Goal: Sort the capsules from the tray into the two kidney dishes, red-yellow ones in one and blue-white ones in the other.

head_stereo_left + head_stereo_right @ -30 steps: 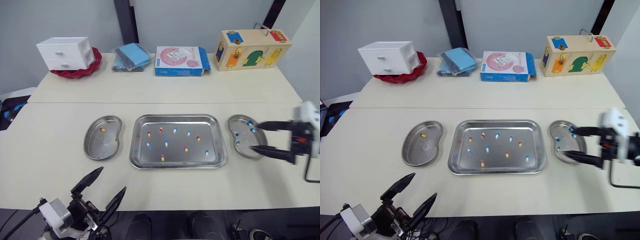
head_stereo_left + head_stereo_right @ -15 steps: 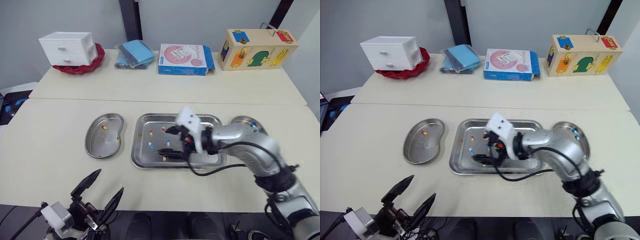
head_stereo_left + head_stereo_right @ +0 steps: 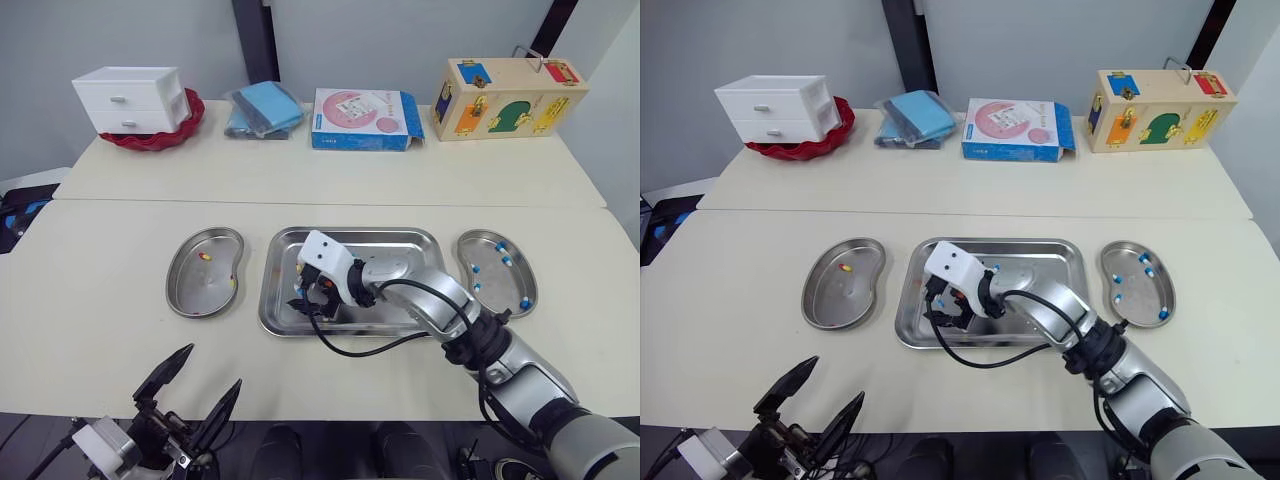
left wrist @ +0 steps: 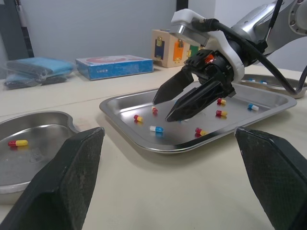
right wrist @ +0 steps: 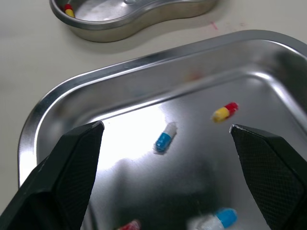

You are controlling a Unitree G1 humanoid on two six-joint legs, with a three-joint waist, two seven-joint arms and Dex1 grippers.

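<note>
**Head camera:** The right pincer hangs low over the left end of the tray, spread and holding nothing. The left dish sits just left of the tray and holds two red-yellow capsules. The right dish sits just right of the tray and holds several blue-white capsules. The left pincer hovers well to the near side of the tray, over the front edge of the surface, released and empty.

**Left wrist:** The left pincer's two black fingers stand wide apart. Between them, the right pincer points down into the tray's near-left corner. Its tips are just above loose capsules of both colours, scattered over the tray floor. The left dish lies beside the tray with one capsule visible in it.

**Right wrist:** The right pincer's spread fingers flank a single blue-white capsule lying untouched on the tray floor. A yellow-and-red one lies near it. Past the tray's rim is the edge of the left dish.
</note>
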